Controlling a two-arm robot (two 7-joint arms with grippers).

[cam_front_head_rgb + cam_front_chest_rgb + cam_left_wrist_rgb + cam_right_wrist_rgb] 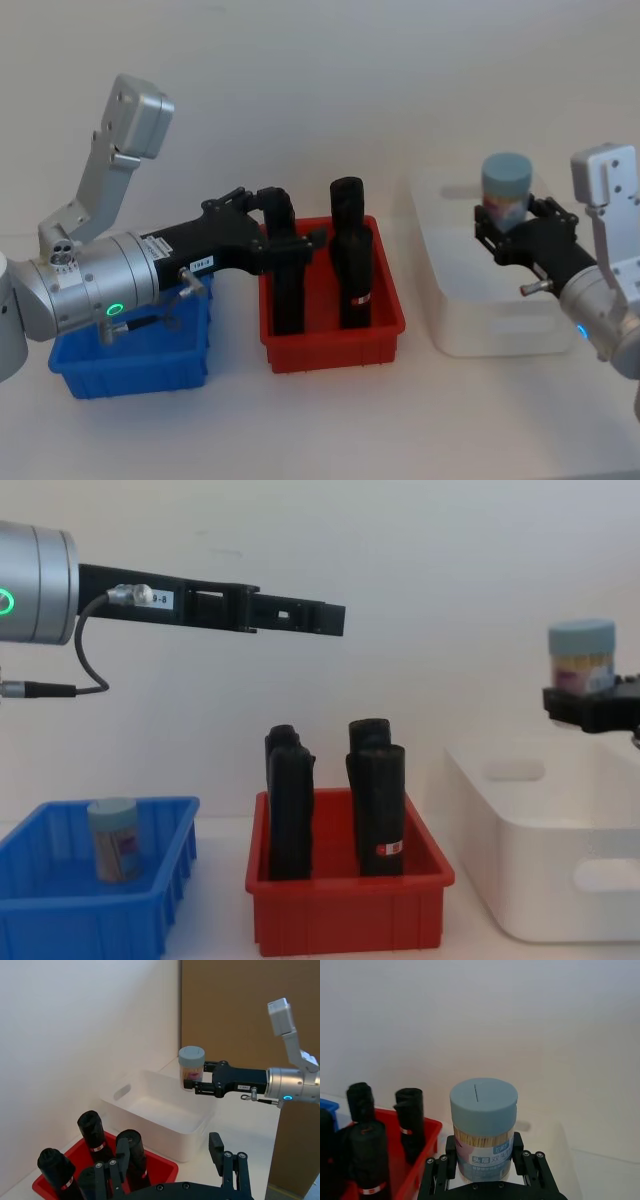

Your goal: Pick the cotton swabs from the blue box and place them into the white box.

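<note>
Head view: looking down on a plain white tabletop against a white wall. Showing blue box at left, red bin in the middle and white box at right, in a row. Hanging left gripper over the red bin's black rolled packs. Clamping right gripper on a cotton swab tub, holding it above the white box.

Left wrist view: showing the white wall meeting a brown panel behind the table. Spreading left fingers wide, gripping nothing. Carrying the held tub upright over the white box's interior, lid up, long axis vertical.

Right wrist view: pinching the tub's label band between the right fingers, with the blue-grey lid on top and the sticks standing vertical inside.

Chest view: showing a second tub standing upright inside the blue box. Holding the first tub high at the right edge, well clear of the white box's rim. Reaching left gripper out level, well above the red bin.
</note>
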